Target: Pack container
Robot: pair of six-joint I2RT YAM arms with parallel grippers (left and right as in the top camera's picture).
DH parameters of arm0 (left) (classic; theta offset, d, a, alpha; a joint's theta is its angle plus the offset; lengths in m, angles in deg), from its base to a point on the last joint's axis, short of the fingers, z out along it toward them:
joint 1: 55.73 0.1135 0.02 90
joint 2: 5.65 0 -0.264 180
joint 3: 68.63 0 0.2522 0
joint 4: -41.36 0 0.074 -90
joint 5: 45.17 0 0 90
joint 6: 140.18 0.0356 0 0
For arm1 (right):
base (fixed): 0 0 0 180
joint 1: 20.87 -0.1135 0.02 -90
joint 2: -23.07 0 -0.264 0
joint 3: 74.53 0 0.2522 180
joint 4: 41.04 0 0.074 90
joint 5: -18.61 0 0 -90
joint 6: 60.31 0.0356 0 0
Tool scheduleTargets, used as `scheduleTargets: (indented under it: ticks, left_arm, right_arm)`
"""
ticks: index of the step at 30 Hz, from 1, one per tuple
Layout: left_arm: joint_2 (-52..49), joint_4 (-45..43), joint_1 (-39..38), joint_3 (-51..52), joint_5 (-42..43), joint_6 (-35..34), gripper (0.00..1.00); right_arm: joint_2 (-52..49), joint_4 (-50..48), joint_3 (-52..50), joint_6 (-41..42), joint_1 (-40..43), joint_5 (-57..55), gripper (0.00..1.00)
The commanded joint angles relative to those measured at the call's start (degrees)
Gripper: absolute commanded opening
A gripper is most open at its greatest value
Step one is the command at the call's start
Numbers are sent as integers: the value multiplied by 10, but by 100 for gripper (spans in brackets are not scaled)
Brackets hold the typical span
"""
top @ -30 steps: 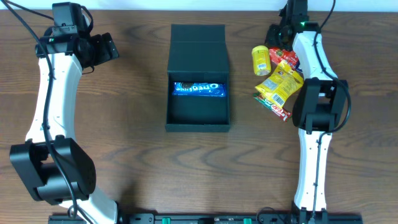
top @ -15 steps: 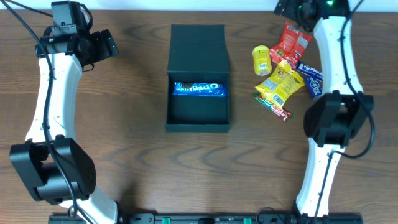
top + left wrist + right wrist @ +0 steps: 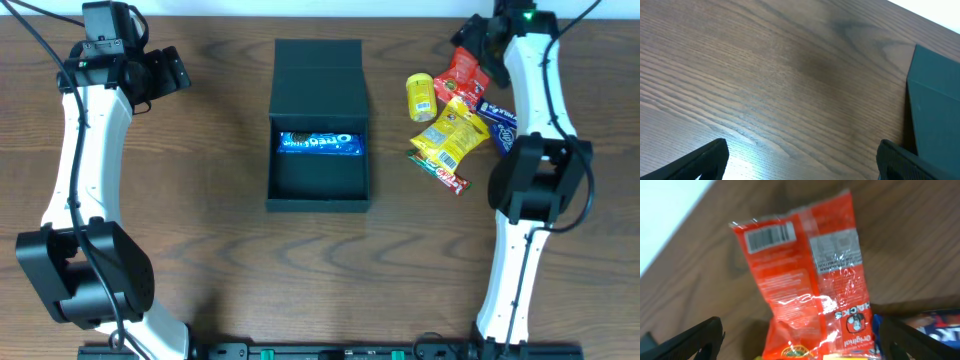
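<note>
Overhead: Oreo pack point(image 3: 318, 144) inside container point(image 3: 318, 184) (lid open).

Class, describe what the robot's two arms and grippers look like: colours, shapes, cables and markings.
The left arm and right arm share one design: smooth white tubular links joined by bulky, rounded black joint housings. Thin black cables trail from the wrists. A green light glows near the right wrist. The fingers are flat, matte black. No lettering is legible.
</note>
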Motion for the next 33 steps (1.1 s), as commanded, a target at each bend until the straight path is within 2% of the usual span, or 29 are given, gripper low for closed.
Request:
scheduleTargets:
  ticks: [1, 25, 27, 30, 33]
  left_arm:
    - [-6, 0, 1, 2, -2, 13, 95]
    - [-6, 2, 2, 2, -2, 24, 95]
    - [-6, 2, 2, 2, -2, 24, 96]
    - [-6, 2, 2, 2, -2, 25, 96]
    - [-6, 2, 2, 2, -2, 25, 95]
  right_arm:
    - [-25, 4, -3, 23, 0, 13, 99]
    - [-86, -7, -3, -15, 10, 39, 98]
    - [-87, -7, -3, -18, 10, 39, 87]
    - [-87, -7, -3, -18, 10, 39, 66]
    - [-87, -7, -3, -18, 10, 39, 37]
